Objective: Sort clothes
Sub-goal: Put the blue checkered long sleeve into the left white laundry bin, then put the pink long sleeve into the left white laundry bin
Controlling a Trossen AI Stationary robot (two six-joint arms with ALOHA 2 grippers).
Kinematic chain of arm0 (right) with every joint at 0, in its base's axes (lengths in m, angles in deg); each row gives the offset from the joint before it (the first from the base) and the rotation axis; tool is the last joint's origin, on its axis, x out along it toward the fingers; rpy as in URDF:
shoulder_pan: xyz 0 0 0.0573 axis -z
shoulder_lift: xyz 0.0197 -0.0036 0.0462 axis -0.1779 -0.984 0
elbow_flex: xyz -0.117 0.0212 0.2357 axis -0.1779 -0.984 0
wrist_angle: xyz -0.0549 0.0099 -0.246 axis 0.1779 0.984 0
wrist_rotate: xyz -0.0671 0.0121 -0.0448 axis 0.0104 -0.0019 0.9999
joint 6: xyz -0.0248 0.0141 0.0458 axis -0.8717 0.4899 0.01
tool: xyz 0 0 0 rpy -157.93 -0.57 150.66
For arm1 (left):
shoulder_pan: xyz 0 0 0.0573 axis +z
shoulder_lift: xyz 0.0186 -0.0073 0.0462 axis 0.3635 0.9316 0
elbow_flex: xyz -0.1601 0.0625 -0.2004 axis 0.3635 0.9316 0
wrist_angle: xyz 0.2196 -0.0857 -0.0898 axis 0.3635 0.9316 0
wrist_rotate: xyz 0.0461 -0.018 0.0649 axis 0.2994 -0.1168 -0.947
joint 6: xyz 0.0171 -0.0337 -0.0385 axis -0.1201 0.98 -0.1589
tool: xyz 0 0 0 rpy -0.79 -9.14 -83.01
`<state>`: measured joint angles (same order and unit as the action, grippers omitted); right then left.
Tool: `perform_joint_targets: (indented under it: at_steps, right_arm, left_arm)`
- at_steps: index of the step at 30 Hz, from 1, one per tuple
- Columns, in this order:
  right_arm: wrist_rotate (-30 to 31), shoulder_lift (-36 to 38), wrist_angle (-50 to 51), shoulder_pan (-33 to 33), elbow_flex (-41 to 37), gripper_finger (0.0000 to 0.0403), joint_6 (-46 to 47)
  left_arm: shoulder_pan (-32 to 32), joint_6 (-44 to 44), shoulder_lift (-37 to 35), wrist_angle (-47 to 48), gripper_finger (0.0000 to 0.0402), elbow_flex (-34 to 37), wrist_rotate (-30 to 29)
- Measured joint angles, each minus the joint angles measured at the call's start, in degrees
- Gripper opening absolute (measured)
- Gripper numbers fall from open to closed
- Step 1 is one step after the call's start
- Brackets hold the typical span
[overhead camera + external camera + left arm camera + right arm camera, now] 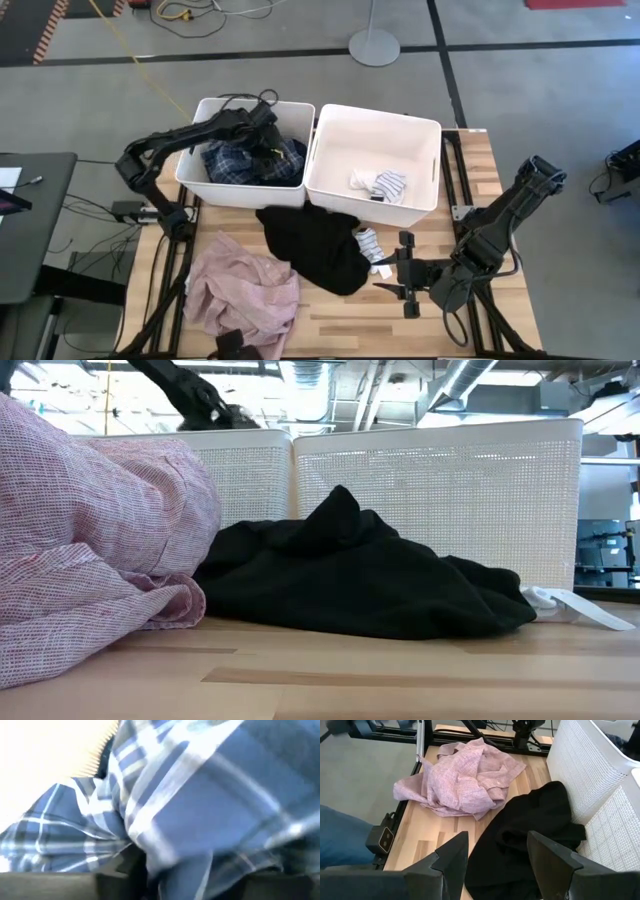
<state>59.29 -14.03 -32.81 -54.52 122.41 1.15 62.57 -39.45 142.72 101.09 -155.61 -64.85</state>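
Note:
A blue-white plaid shirt [235, 162] lies in the left white bin [210, 108]. My left gripper [268, 145] points down into that bin, open, and the plaid shirt [200, 795] fills its wrist view. On the table lie a black garment [315, 245], a dusty-pink one [245, 290] and a striped sock [368, 242]. White and striped socks [380, 185] lie in the right bin [380, 112]. My right gripper [385, 275] hovers open to the right of the black garment [525, 830], holding nothing. My left gripper is letting go of the plaid shirt, inside the left bin. A fold of the cloth [180, 870] runs down between its two spread fingers. Whether the fingers touch the cloth I cannot tell, since the view is blurred.
The two bins stand side by side at the table's far edge, and the black garment [360, 575] lies against their near walls. The pink garment [90, 530] covers the near left corner. Bare wood shows along the near edge between the pink garment and my right gripper.

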Motion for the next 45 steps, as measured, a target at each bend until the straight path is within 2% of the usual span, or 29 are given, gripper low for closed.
perform_joint_targets:
  at_steps: [6,20,24,29,36,45]
  right_arm:
    - [0.0,0.0,0.0,0.1,0.0,0.0221,-0.1]
    - [0.0,0.0,-0.5,1.3,0.0,0.0221,-0.9]
    - [0.0,0.0,-0.5,1.3,0.0,0.0221,-1.0]
    - [0.1,0.0,-1.7,1.3,0.0,0.0221,-1.6]
    - [-0.6,0.0,-11.2,1.3,0.0,0.0221,-9.9]
    - [-6.3,-0.8,-20.6,2.6,0.0,0.0221,-18.7]
  left_arm:
    - [0.0,-0.1,-10.8,1.2,0.0215,0.0,2.1]
    - [0.0,-0.2,-36.0,2.5,0.0216,0.0,4.9]
    - [0.0,0.6,-42.0,2.4,0.0215,0.0,9.7]
    - [-0.1,2.0,-48.7,2.5,0.0215,0.0,20.3]
    - [-0.1,4.9,-55.6,2.9,0.0215,-0.1,33.5]
    - [-0.1,5.0,-60.7,9.7,0.0215,-0.1,36.1]
